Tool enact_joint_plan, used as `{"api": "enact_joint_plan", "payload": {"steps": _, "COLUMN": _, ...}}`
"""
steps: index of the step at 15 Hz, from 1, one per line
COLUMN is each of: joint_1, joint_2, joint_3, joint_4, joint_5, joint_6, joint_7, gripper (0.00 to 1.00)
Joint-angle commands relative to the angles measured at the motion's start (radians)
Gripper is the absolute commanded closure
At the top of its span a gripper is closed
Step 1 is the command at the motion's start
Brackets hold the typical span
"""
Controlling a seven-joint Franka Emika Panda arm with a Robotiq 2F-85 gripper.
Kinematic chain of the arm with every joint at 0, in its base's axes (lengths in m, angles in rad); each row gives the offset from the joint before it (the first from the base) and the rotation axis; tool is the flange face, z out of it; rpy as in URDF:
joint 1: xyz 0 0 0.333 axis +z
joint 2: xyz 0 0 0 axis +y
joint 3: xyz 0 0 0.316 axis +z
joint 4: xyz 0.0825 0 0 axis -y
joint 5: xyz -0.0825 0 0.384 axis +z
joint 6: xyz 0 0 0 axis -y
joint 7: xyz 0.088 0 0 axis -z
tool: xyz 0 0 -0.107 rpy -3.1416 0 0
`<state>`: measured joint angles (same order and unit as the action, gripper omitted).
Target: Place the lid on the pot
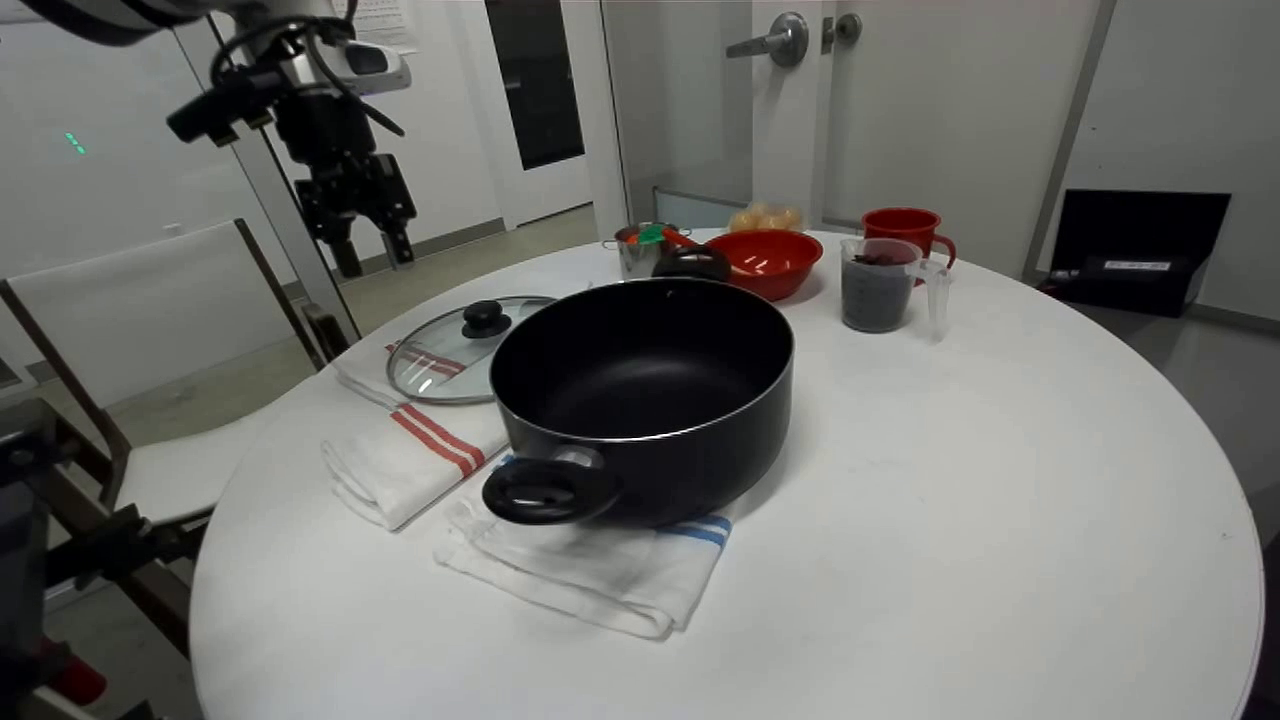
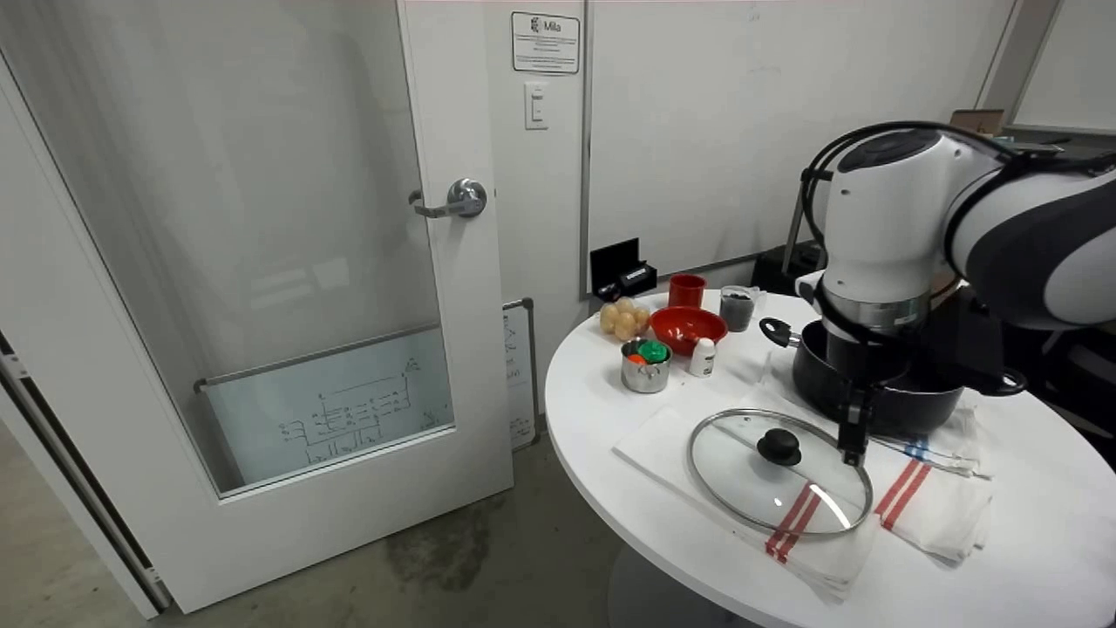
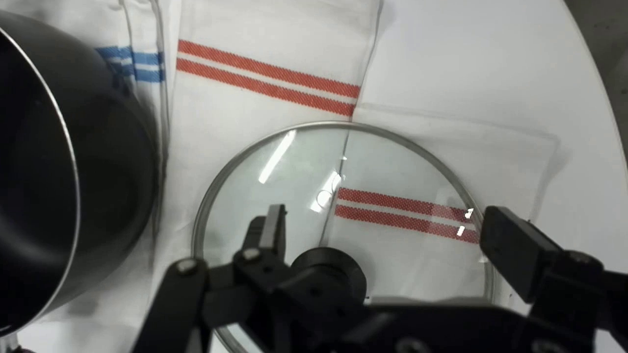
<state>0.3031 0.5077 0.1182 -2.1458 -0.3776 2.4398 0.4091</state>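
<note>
Gripper (image 1: pixel 374 254) above lid (image 2: pixel 780 467) — jaws wide apart — lid on striped towels (image 3: pixel 270 24), beside pot (image 1: pixel 680 465).

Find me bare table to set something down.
In an exterior view, bare table stretches from the pot and clear jug to the edge; a smaller patch lies before the blue-striped towel. Crowded: around the red bowl and metal cup; beside the pot, where the lid overlies towels.

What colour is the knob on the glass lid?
The knob is black; it shows best in an exterior view.
</note>
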Motion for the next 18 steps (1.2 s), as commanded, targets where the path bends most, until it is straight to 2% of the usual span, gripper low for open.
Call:
{"api": "enact_joint_plan", "payload": {"steps": 1, "joint_1": 0.046, "joint_2": 0.126, "joint_3": -0.054, "joint_4": 0.132, "joint_5": 0.003, "joint_6": 0.040, "joint_7": -0.011, "gripper": 0.00}}
{"api": "enact_joint_plan", "payload": {"steps": 8, "joint_1": 0.025, "joint_2": 0.259, "joint_3": -0.086, "joint_4": 0.277, "joint_5": 0.078, "joint_6": 0.072, "joint_7": -0.049, "gripper": 0.00}}
{"api": "enact_joint_plan", "payload": {"steps": 18, "joint_1": -0.008, "joint_2": 0.327, "joint_3": -0.092, "joint_4": 0.361, "joint_5": 0.190, "joint_6": 0.067, "joint_7": -0.099, "gripper": 0.00}}
